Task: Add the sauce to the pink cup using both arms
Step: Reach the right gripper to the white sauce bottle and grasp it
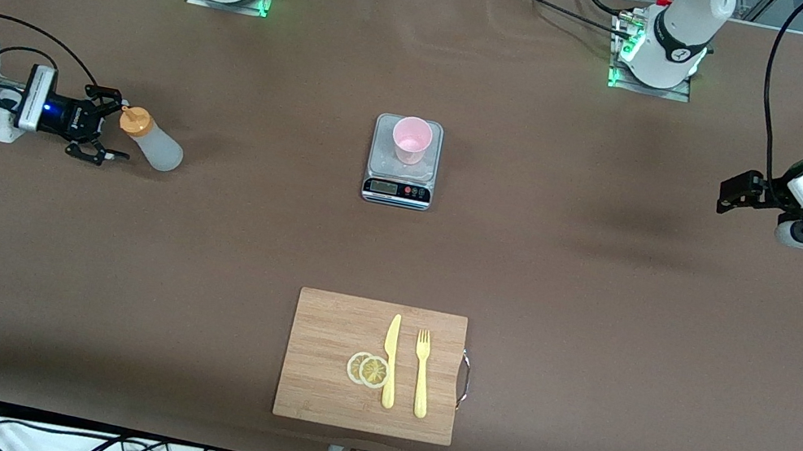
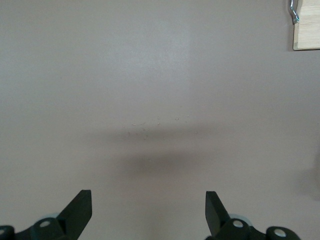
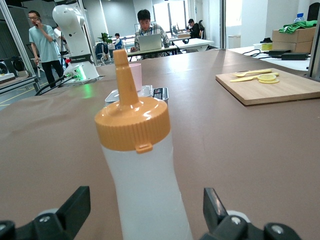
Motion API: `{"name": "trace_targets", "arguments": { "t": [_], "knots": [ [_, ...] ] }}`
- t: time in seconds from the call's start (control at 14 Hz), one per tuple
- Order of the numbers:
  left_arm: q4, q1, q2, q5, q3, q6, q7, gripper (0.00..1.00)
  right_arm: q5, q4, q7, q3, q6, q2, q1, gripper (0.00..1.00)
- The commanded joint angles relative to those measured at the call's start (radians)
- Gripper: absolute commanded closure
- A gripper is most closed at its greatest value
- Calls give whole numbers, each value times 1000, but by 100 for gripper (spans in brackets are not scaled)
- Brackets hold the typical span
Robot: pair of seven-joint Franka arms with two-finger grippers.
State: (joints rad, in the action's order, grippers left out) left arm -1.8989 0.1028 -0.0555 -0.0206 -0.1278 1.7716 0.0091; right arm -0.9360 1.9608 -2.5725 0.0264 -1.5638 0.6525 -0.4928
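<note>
Between open right end effector [image 3: 145,212] fingers: sauce [image 3: 142,165]

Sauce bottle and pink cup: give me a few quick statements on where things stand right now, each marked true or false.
1. The sauce bottle stands upright between the right claw's open fingers. True.
2. The pink cup sits on the cutting board. False: it stands on the kitchen scale; the cutting board lies nearer the front camera.
3. The left claw is shut on the cup. False: it is open, over bare table toward the left arm's end.
4. A knife, a fork and lemon slices lie on the cutting board. True.
5. The bottle's cap is off. False: the orange cap is on.
</note>
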Motion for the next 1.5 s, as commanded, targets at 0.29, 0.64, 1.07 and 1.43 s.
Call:
{"name": "trace_targets", "arguments": {
  "t": [0.29, 0.64, 1.07, 1.43],
  "knots": [
    [27, 9, 13, 14, -6, -23, 5, 0, -81, -5, -40, 0, -5, 15, 63, 0],
    [27, 9, 13, 14, -6, -23, 5, 0, -118, -5, -40, 0, -5, 36, 120, 1],
    [26, 9, 13, 14, -6, -23, 5, 0, -116, -5, -38, 1, -10, 59, 166, 74],
    [26, 9, 13, 14, -6, -23, 5, 0, -109, -68, 6, 6, -13, 36, 177, 100]
  ]
}}
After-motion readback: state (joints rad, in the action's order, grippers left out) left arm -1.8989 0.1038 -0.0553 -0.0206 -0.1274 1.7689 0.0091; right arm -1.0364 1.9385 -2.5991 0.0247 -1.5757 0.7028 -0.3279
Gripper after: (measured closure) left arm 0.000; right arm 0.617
